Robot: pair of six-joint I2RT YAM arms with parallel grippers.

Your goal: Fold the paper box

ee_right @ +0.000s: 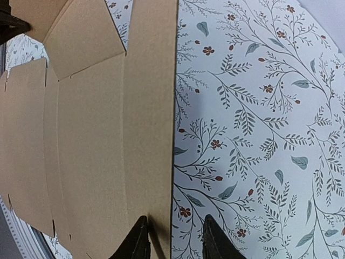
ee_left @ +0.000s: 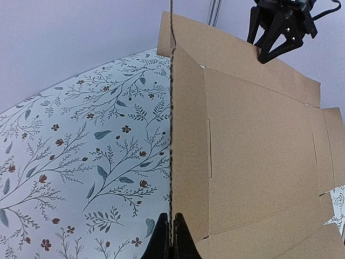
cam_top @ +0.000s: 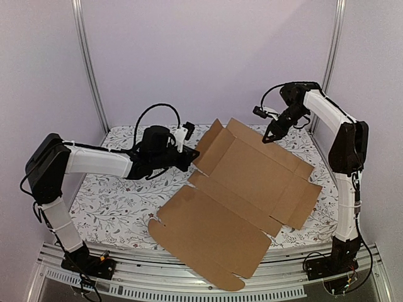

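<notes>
The paper box (cam_top: 245, 189) is a large brown die-cut cardboard sheet lying across the flowered table, its near part hanging over the front edge. My left gripper (cam_top: 187, 156) is shut on the sheet's left side flap, whose edge stands upright between my fingertips (ee_left: 171, 237). My right gripper (cam_top: 271, 134) hovers at the far edge of the sheet. It is open, its jaws straddling the raised far flap's edge (ee_right: 173, 162) in the right wrist view (ee_right: 172, 240). The right gripper also shows in the left wrist view (ee_left: 277, 32).
The table has a white cloth with a floral print (cam_top: 113, 201). Metal frame posts (cam_top: 91, 69) stand at the back corners. A metal rail (cam_top: 157, 280) runs along the near edge by the arm bases.
</notes>
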